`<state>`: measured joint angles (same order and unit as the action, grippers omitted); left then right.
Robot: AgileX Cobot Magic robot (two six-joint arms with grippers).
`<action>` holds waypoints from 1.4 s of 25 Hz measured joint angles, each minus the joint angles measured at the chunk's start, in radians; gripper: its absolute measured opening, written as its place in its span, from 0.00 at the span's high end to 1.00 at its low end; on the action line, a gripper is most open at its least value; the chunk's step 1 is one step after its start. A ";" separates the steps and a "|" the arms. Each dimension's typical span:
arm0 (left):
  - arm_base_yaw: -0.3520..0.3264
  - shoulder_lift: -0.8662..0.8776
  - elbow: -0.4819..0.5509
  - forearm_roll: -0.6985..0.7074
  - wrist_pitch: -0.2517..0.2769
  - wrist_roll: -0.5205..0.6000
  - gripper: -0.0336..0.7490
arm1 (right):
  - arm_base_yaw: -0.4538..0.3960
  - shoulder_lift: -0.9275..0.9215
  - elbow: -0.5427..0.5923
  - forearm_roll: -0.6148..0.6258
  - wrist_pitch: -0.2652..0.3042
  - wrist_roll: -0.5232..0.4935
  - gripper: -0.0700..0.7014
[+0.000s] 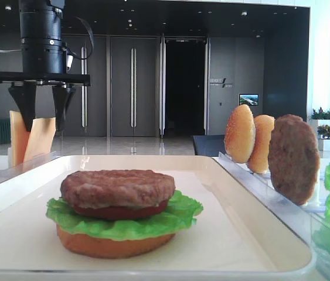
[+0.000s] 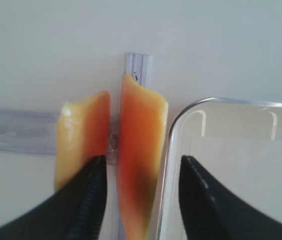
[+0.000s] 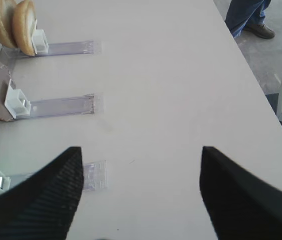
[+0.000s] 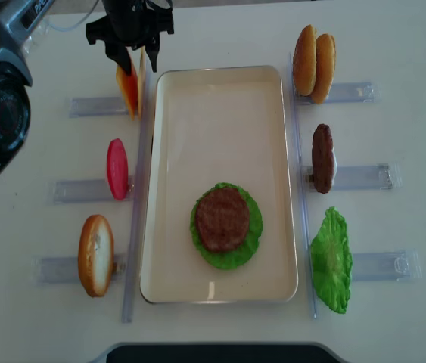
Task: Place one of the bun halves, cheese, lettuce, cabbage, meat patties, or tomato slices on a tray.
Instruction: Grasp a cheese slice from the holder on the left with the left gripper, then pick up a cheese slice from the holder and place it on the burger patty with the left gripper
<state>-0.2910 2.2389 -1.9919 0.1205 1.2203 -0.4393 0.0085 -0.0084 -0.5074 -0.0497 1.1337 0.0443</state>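
- White table [image 4: 220, 30] in a big hall w/ dark doors at the back
- Tray [image 4: 220, 113], cream-white, lies mid-table; all else placed rel. to it
- On the tray's near half: stacked burger – bun base, lettuce leaf [image 4: 231, 253], red slice, meat patty [image 4: 222, 219] on top
- Right of tray, on clear racks: two bun halves [image 4: 313, 63] upright at far end, another patty [image 4: 321, 157] at the middle, loose lettuce [image 4: 331, 261] at near end
- Left of tray: cheese [image 4: 129, 89], two slices on edge at the far corner; tomato slice [image 4: 117, 168] at the middle; bun half [image 4: 95, 255] at near end
- Left gripper [image 4: 132, 62] hangs over the cheese just off the tray's far-left corner, jaws apart; in left wrist view one cheese slice [image 2: 138, 160] stands between the fingers, the other lies beside the left finger; no contact seen
- Right gripper [image 3: 141, 192] jaws spread wide, nothing between, over bare table right of the tray
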 joint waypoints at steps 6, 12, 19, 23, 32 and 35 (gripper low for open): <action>0.000 0.000 0.000 0.003 0.000 0.000 0.72 | 0.000 0.000 0.000 0.000 0.000 0.000 0.30; 0.000 0.000 0.000 0.003 0.000 0.027 0.93 | 0.000 0.000 0.000 0.000 0.000 0.000 0.30; 0.000 0.000 0.000 0.003 0.001 0.039 0.93 | 0.000 0.000 0.000 0.000 0.000 0.000 0.30; 0.000 -0.001 0.000 -0.007 0.001 0.055 0.93 | 0.000 0.000 0.000 0.000 0.000 0.000 0.30; 0.000 -0.072 -0.011 -0.049 0.006 0.084 0.93 | 0.000 0.000 0.000 0.000 0.000 0.000 0.30; 0.000 -0.112 -0.012 -0.045 0.008 0.084 0.93 | 0.000 0.000 0.000 0.000 0.000 0.000 0.30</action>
<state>-0.2910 2.1272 -2.0036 0.0751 1.2285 -0.3554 0.0085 -0.0084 -0.5074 -0.0497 1.1337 0.0443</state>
